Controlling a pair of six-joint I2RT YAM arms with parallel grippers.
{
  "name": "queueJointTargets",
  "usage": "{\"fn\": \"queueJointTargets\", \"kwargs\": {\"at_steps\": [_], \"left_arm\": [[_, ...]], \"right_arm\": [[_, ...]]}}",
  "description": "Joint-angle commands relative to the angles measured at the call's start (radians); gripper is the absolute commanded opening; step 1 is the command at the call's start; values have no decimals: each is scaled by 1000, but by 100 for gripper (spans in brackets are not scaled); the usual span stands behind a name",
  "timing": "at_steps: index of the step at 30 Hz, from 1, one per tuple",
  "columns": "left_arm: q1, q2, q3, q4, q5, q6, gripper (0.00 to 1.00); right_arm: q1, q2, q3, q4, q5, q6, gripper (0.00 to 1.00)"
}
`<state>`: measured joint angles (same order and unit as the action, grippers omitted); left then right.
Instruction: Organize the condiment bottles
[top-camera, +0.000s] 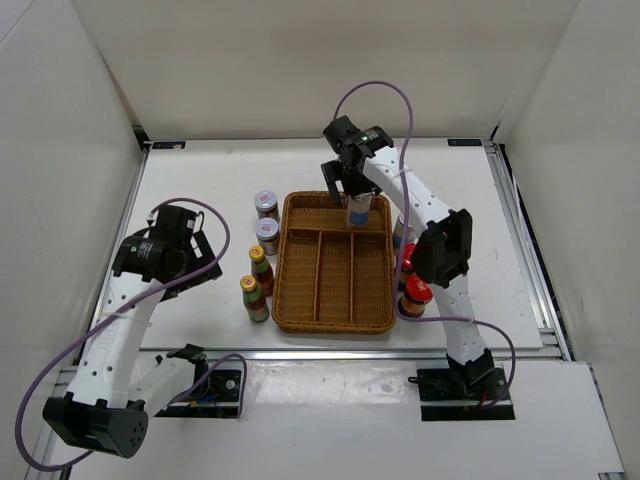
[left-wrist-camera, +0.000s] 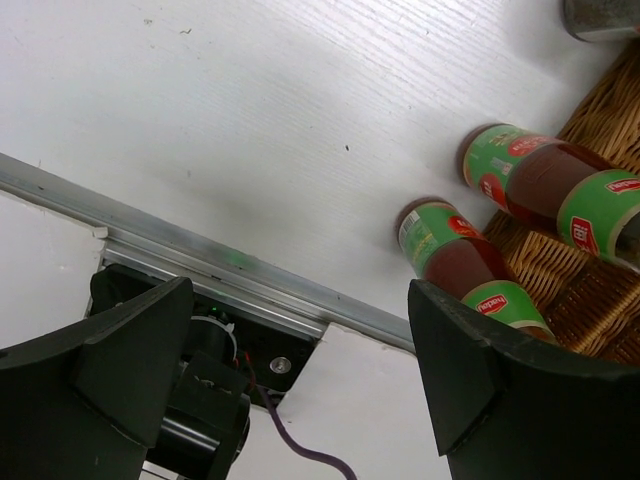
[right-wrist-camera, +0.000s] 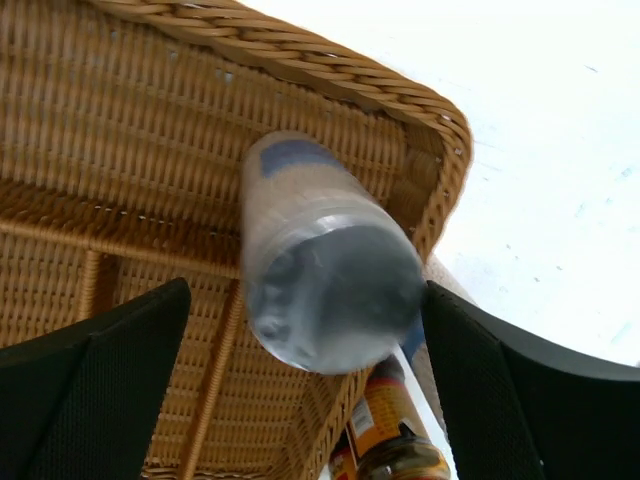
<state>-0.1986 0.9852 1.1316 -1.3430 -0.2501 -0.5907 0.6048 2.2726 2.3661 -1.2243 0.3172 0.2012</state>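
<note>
Since the right pincer (right-wrist-camera: 306, 292) stands open around the silver-capped bottle (right-wrist-camera: 325, 250), with a clear gap to one finger and almost none to the other, the main risk as I read it is that lifting away off-line clips the cap and tips the bottle against the wicker tray (right-wrist-camera: 330, 70) wall or flat into the compartment. Bottle is blurred in the wrist view, so cannot tell if it is settled on its base; if not, it may topple unaided. Location: far cross compartment of the tray, near a corner, directly under the pincer. Orientation: cap up toward the wrist camera, base toward the tray floor, long axis roughly vertical, maybe leaning a little, hard to say with the blur. Other side: left pincer (left-wrist-camera: 300, 283) open, gripping nothing, over bare tabletop (left-wrist-camera: 250, 120), with two yellow-capped bottles (left-wrist-camera: 455, 265) just beside one finger, both upright next to the tray's left rim. Also on the tabletop: purple-lidded jars (top-camera: 267, 232) left of the tray, red-capped bottles (top-camera: 418, 290) on its right, partly hidden by the right arm.
</note>
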Motion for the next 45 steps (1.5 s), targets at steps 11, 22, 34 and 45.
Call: {"fn": "queueJointTargets", "kwargs": {"at_steps": [11,22,34,45], "left_arm": [[2,-49,-44,-22,2,-38,100],[2,-49,-53,-22,11,-38,100],[2,-49,-53,-22,11,-38,100],[2,-49,-62,-22,11,-38,100]], "right_arm": [[-197,-317,-92,-122,146,139,100],[-384,-504,-677,84,-203,121,100],[-384,-550,-665,152,-220,132,100],[-375,-473,-666,186,-316,112,99]]}}
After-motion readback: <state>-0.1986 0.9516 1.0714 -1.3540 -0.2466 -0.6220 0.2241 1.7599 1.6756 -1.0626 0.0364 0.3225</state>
